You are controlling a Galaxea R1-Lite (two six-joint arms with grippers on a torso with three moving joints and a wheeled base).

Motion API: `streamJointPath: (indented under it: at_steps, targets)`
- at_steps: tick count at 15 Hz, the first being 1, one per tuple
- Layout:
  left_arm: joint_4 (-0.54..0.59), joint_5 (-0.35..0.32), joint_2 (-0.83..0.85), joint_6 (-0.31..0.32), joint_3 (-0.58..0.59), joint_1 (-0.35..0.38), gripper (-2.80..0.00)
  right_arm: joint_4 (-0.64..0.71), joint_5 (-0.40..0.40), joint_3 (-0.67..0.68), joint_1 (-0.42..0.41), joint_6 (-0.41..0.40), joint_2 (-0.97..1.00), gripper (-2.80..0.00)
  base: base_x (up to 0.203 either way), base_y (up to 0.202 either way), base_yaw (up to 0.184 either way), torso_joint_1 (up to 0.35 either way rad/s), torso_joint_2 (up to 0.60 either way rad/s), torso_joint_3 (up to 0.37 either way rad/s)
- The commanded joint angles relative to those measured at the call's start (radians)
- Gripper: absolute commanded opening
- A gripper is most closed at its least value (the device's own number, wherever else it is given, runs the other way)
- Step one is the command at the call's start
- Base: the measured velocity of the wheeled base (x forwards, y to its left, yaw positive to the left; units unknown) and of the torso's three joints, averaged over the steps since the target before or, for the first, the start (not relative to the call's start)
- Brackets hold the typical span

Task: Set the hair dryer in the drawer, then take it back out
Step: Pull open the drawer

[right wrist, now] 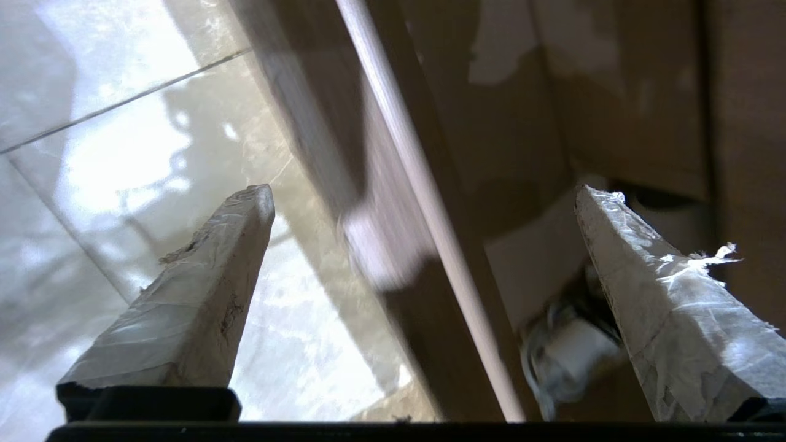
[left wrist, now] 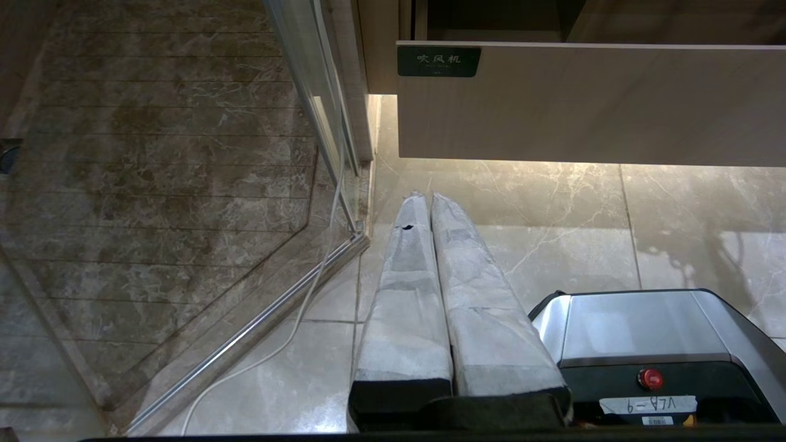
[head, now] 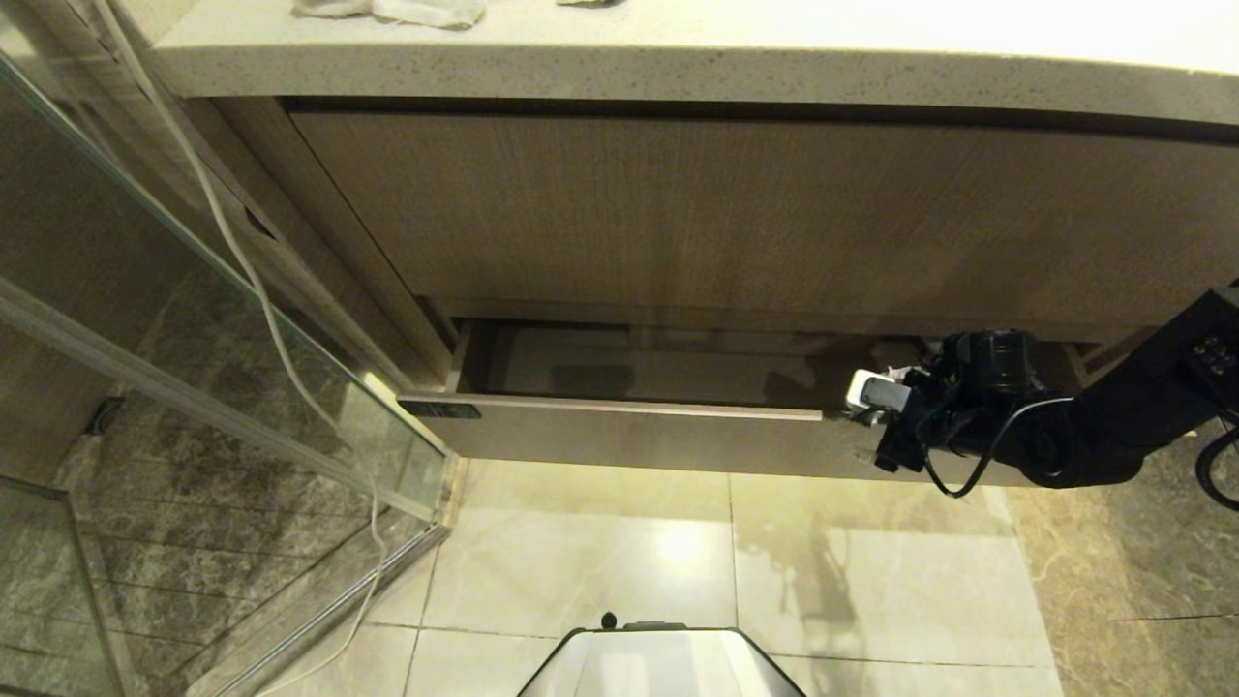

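Note:
The light-wood drawer [head: 629, 431] under the vanity stands pulled out, a small dark label [head: 440, 409] on the left of its front. My right gripper [head: 871, 421] is at its right end, open. In the right wrist view the right gripper [right wrist: 424, 196] straddles the drawer's front rim [right wrist: 393, 123], one finger over the floor and one over the inside. The white hair dryer [right wrist: 574, 359] lies in the drawer beside the inner finger [right wrist: 663, 294], blurred, with nothing gripping it. My left gripper [left wrist: 424, 199] hangs shut over the floor tiles, below the drawer front [left wrist: 583, 104].
A taller wood panel [head: 726, 213] and a stone countertop [head: 678, 58] sit above the drawer. A glass shower partition [head: 194, 319] stands at the left, with a long thin white cable [head: 281, 339] trailing down it. My base [head: 658, 668] is on the pale floor tiles.

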Motion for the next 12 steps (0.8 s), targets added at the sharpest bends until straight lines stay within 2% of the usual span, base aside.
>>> streamJointPath:
  at_steps: [1,7,8,12]
  targets:
    - [0.0,0.0,0.0,0.0,0.0,0.0,-2.8,0.041,0.002,0.077,0.001,-0.003,-0.132,0.0,0.0,0.0,0.0,0.0,0.0,0.0]
    - [0.0,0.0,0.0,0.0,0.002,0.0,-2.8,0.164,0.006,0.195,-0.009,0.019,-0.312,0.0,0.0,0.0,0.0,0.0,0.0,0.0]
    - [0.0,0.0,0.0,0.0,0.001,0.0,-2.8,0.171,0.015,0.222,-0.015,0.075,-0.343,0.0,0.0,0.0,0.0,0.0,0.0,0.0]
    - [0.0,0.0,0.0,0.0,0.002,0.0,-2.8,0.257,0.039,0.285,-0.017,0.483,-0.454,0.0,0.0,0.0,0.0,0.0,0.0,0.0]
